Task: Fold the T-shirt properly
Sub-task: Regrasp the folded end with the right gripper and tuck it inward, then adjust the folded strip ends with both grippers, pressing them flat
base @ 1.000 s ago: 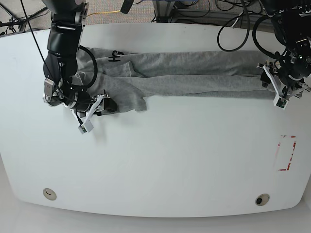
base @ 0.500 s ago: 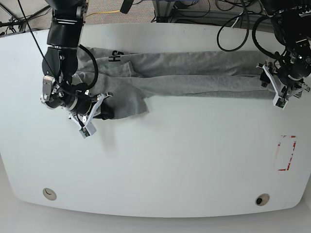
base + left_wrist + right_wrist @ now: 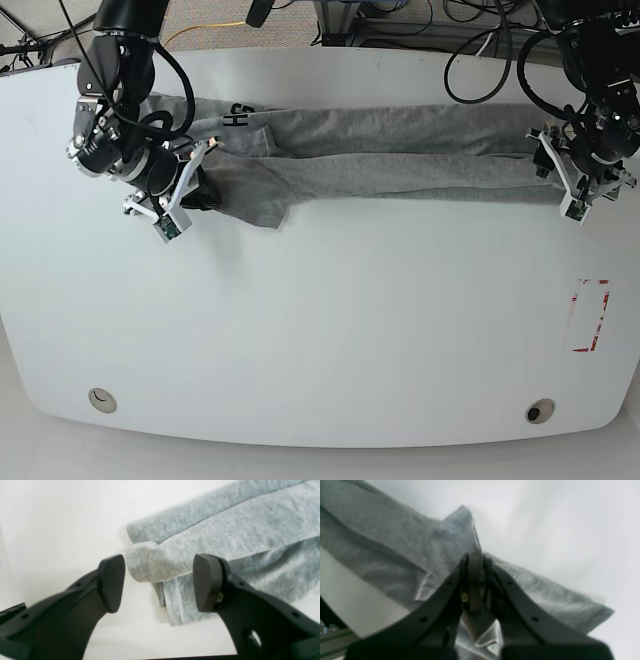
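Observation:
The T-shirt (image 3: pixel 400 150) lies as a long grey band across the far half of the white table (image 3: pixel 320 330), with black lettering (image 3: pixel 236 117) near its left end. My right gripper (image 3: pixel 200 192) is at that left end, shut on a fold of the cloth. In the right wrist view the right gripper (image 3: pixel 475 580) pinches the T-shirt (image 3: pixel 420 545), which hangs a little off the table. My left gripper (image 3: pixel 558 176) is at the band's right end, open. The left wrist view shows the left gripper (image 3: pixel 158 580) with a rolled edge of the T-shirt (image 3: pixel 225 537) between its pads, which stand clear of it.
A red-marked rectangle (image 3: pixel 590 315) sits on the table at the right. Two round fittings (image 3: pixel 100 400) (image 3: pixel 540 411) lie near the front edge. Cables (image 3: pixel 480 50) hang behind the back edge.
My right gripper has shut on the T-shirt's left flap and moved toward the back left, drawing the flap with it. The left arm has barely moved.

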Robot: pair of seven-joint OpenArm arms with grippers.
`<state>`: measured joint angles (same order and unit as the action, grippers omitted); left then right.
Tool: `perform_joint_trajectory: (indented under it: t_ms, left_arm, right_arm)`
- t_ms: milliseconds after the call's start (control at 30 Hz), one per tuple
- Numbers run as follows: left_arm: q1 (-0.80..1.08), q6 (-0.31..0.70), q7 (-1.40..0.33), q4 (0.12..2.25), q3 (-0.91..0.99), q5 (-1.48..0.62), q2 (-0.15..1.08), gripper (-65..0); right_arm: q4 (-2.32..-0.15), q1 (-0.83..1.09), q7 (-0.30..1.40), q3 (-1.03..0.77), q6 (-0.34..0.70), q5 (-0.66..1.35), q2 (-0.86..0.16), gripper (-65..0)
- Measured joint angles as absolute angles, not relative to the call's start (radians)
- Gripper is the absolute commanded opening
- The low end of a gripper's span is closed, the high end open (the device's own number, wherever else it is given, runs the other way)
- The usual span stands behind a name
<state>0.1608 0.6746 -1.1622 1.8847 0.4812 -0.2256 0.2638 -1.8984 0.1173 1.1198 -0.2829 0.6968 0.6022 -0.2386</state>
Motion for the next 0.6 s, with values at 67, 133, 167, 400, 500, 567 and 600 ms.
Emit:
perform_joint_trajectory:
  t_ms: [67,133,167,400,500,567,600]
  left_arm:
    - [0.162,0.675,-1.162,1.885,0.481,-0.226,0.265,-24.7]
    - [0.164,0.675,-1.162,1.885,0.481,-0.226,0.264,-24.7]
    - [0.165,0.675,-1.161,1.885,0.481,-0.228,0.264,-24.7]
    - [0.165,0.675,-1.161,1.884,0.480,-0.226,0.264,-24.7]
    - [0.174,0.675,-1.161,1.884,0.480,-0.226,0.265,-24.7]
    - [0.185,0.675,-1.159,1.884,0.480,-0.226,0.265,-24.7]
    - [0.190,0.675,-1.161,1.884,0.480,-0.226,0.264,-24.7]
  right_arm:
    - [-1.905,0.151,1.119,-0.295,0.696,0.661,-0.243,-65.0]
    - [-1.907,0.188,1.121,-0.320,0.697,0.702,-0.244,-65.0]
    - [-1.906,0.206,1.122,-0.337,0.698,0.722,-0.242,-65.0]
    - [-1.907,0.316,1.123,-0.404,0.696,0.784,-0.240,-65.0]
    - [-1.909,0.352,1.120,-0.413,0.696,0.793,-0.241,-65.0]
    - [-1.910,0.371,1.119,-0.411,0.696,0.794,-0.241,-65.0]
    - [-1.909,0.381,1.121,-0.410,0.696,0.791,-0.240,-64.8]
